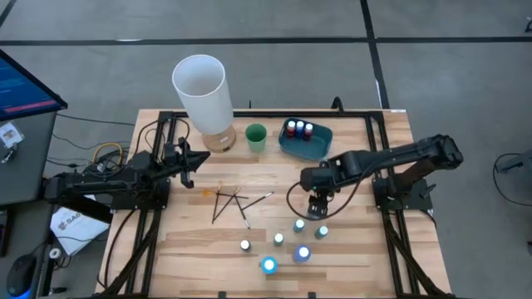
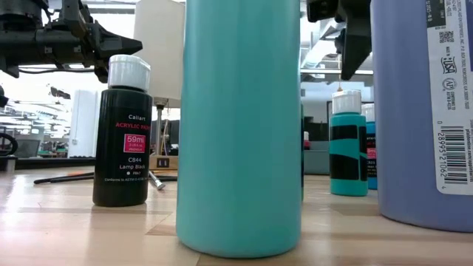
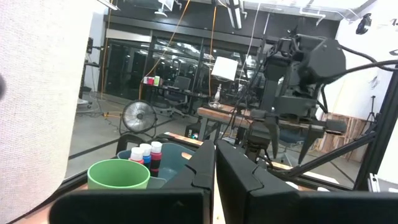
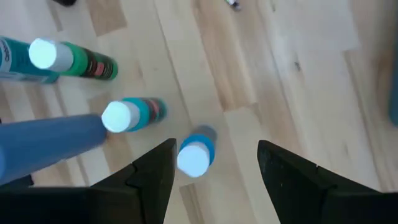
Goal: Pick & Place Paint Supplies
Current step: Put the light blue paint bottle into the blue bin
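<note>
Several white-capped paint bottles [image 1: 299,225] stand upright near the table's front, right of centre. Three more bottles [image 1: 299,129] stand in the blue tray [image 1: 320,145] at the back. Thin dark brushes [image 1: 229,203] lie crossed on the wood at mid-table. My right gripper [image 1: 318,203] hangs open above the standing group, pointing steeply down. In the right wrist view [image 4: 214,165] a blue-bodied bottle [image 4: 194,155] shows below, between the fingers, untouched. My left gripper [image 1: 195,158] waits shut at the table's left, above the wood.
A green cup [image 1: 256,137] stands left of the tray, beside a tall white cylinder [image 1: 202,87] on a wooden base. Bare wood lies between the brushes and the tray. The low view is filled by a large teal bottle [image 2: 240,125], a black bottle [image 2: 122,140] and a large purple-blue one [image 2: 425,111].
</note>
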